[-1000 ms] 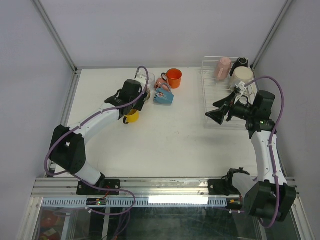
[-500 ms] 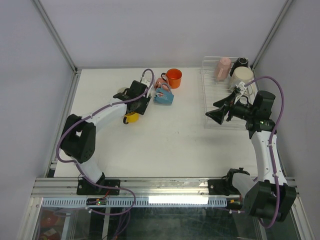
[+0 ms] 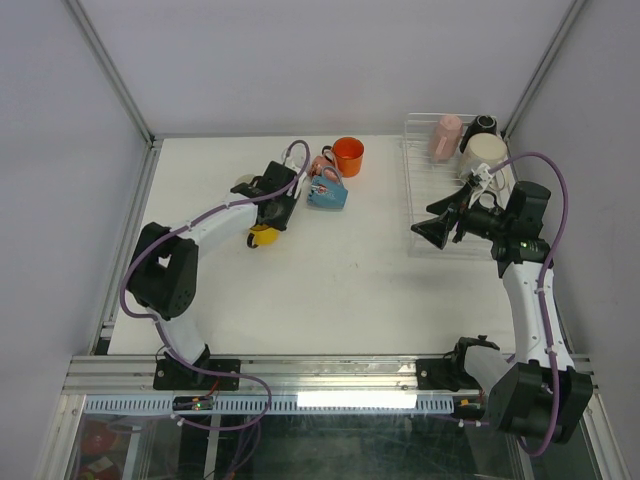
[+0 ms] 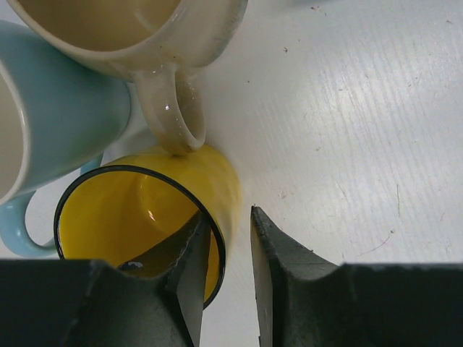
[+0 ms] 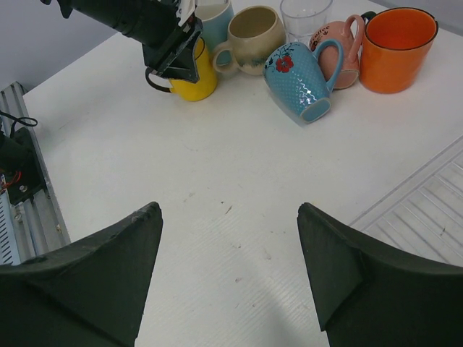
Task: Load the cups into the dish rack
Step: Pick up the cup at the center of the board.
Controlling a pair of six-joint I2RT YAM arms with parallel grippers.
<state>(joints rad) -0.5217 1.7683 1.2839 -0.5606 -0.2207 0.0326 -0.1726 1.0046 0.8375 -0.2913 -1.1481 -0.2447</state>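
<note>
My left gripper [image 3: 272, 222] [image 4: 227, 217] is open only narrowly and straddles the wall of the yellow mug [image 3: 262, 236] [image 4: 130, 210], one finger inside, one outside with a thin gap. The mug stands on the table beside a beige mug [image 4: 145, 29] and a light blue mug [image 4: 58, 108]. A patterned blue mug [image 3: 327, 192], a pink mug [image 3: 322, 167], an orange mug [image 3: 348, 156] and a clear tumbler [image 5: 304, 13] sit further right. My right gripper [image 3: 428, 226] [image 5: 230, 217] is open wide and empty, above the dish rack's left edge [image 3: 440, 200].
The rack at the back right holds a pink cup [image 3: 445, 137], a black cup [image 3: 483, 126] and a beige cup [image 3: 486, 150] at its far end. The enclosure's walls close in the back and sides.
My left arm swung its elbow back and settled its gripper down over the yellow mug's rim. The right arm has not moved.
</note>
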